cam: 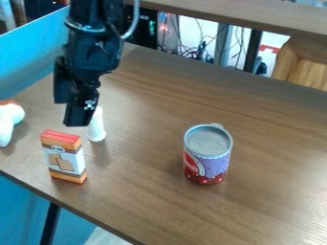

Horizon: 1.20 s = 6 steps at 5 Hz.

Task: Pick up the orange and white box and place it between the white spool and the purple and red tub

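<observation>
Brown table [268, 210] is overhung by the claw [69, 114], fingers parted; just nearer, the box [63, 160] is stood upright, long axis vertical.

Shows black nearly all over, from the thick, rounded arm section [92, 10] at the top edge of the frame, left of centre, through the bulky wrist housing [96, 52] to the blocky, angular gripper [69, 113] in the upper left. Wears a curved, silvery-grey band [85, 27] across the front, just above the wrist housing, and a smooth, pale grey cable [135, 21] bowed outward along the right side. Bears a speckled black-and-white marking [90, 104] low on the gripper's right side, too small to make out.
</observation>
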Each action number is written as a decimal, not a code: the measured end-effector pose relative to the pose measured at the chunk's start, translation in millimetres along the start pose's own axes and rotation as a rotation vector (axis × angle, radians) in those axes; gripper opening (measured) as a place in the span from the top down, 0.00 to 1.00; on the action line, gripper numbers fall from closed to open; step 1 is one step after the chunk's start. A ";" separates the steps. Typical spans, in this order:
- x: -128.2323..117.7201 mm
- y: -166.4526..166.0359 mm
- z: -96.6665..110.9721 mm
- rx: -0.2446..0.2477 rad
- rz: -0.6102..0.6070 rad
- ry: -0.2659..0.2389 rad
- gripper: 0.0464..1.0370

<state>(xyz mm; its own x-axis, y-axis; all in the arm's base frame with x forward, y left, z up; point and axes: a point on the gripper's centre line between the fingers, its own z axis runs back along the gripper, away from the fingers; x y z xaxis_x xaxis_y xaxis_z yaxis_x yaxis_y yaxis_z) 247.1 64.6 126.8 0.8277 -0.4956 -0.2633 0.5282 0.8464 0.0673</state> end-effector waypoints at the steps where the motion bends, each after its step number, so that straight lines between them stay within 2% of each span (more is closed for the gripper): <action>1: -16.9 0.9 -4.0 0.061 -0.090 0.032 0.04; 2: -26.1 2.8 -7.3 0.103 -0.205 0.064 0.04; 3: -27.1 2.3 -10.4 0.098 -0.292 0.071 0.04; 4: -30.0 5.7 -17.8 0.047 -0.334 0.045 0.04; 5: -23.4 4.8 -27.7 0.009 -0.368 0.039 0.04; 6: -23.2 9.4 -36.2 -0.010 -0.339 0.060 0.04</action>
<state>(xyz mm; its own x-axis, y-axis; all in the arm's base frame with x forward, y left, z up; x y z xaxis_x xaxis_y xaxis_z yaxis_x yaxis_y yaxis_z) 226.0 91.1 98.7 0.5927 -0.7367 -0.3256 0.7689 0.6379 -0.0434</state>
